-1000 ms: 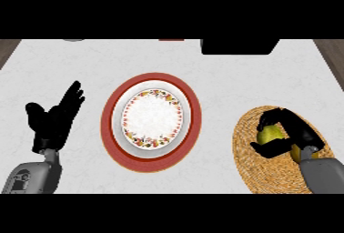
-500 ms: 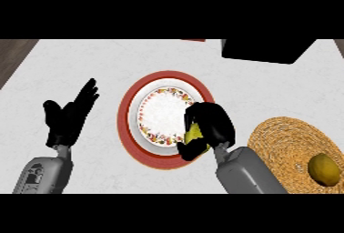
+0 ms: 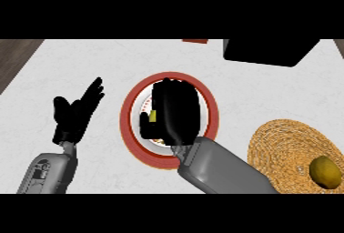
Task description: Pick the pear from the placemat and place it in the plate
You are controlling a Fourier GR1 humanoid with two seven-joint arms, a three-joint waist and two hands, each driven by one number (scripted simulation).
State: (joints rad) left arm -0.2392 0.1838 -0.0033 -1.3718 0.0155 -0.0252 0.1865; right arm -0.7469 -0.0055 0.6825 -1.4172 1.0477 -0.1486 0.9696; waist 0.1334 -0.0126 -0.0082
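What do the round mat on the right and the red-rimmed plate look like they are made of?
The placemat looks like woven straw or wicker: tan, with coiled braided rings. The plate looks like glazed ceramic, going by its smooth red rim and patterned white centre, though the robot hand over it hides most of it.

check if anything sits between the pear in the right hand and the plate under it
Nothing visible does. The right hand holds the pear directly over the plate; the plate's centre is hidden by the hand.
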